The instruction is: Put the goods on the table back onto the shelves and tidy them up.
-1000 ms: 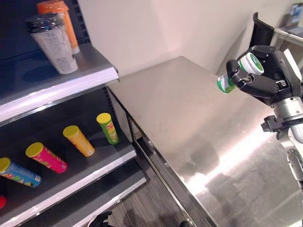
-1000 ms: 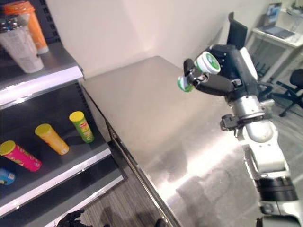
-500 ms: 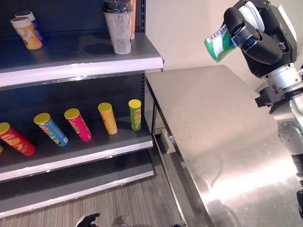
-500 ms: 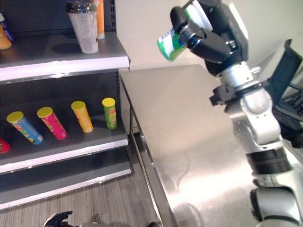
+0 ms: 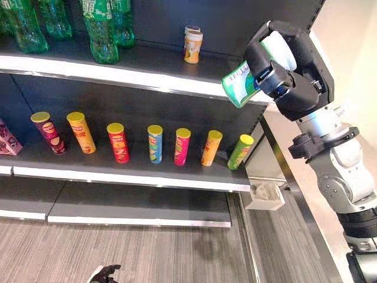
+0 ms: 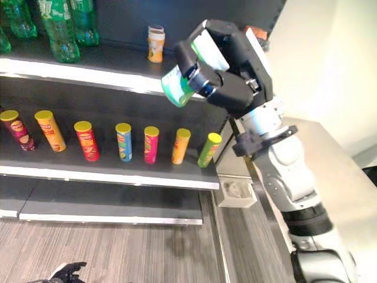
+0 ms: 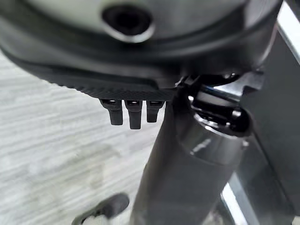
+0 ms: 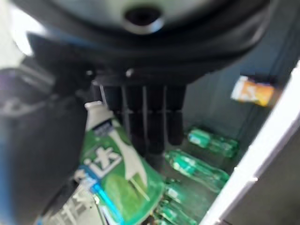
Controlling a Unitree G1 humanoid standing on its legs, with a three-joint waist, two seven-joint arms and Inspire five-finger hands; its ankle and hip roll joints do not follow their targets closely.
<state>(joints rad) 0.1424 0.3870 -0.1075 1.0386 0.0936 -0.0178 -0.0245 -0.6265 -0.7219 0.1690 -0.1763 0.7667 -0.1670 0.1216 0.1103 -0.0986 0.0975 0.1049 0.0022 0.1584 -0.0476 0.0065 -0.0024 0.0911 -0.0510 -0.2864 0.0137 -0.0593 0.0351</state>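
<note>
The right hand is raised in front of the shelves, its fingers and thumb curled tight round a green-and-white can that tilts with its bottom toward the upper shelf's right end, held in the air and touching no shelf. On that upper shelf, green bottles stand at the far left, cut off by the top edge, and a small orange-and-white cup stands further right with another right behind it. The middle shelf carries a row of seven slim tubes with yellow lids, leaning back in a line, the rightmost a green tube just below the held can; a dark red packet at the far left is cut off by the edge. The lower shelf is grey. The left hand shows in its own wrist view as short dark fingertips over the grey floor, probably hanging loose, though I cannot tell for certain.
</note>
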